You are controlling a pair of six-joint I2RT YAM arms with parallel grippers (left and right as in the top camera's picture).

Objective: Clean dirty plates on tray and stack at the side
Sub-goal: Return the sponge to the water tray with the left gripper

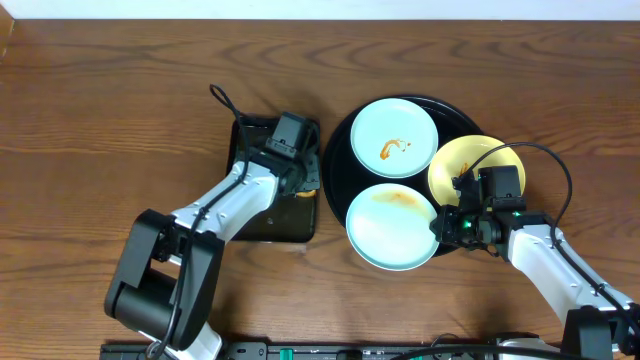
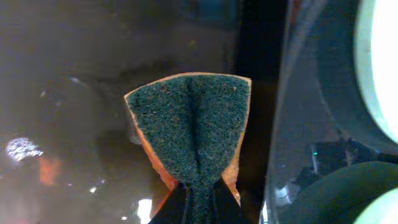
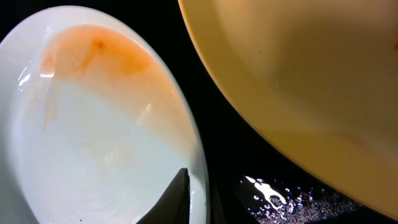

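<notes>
L hand (image 2: 199, 202) pinches folded green-and-tan sponge (image 2: 193, 124) in rectangular black basin (image 1: 262, 225). R hand (image 1: 446, 226) straddles rim of smeared pale mint-green round plate (image 1: 390, 230), front side of glossy black round tray (image 1: 338, 160); can't tell if clamped.

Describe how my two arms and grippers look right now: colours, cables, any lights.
Both arms have white links between black joints. The left arm has a bulky black base, with a black cable looping out by its wrist. The right arm shows small green lights near the wrist and a thin black cable arching over it. The left gripper and right gripper have dark fingers.
</notes>
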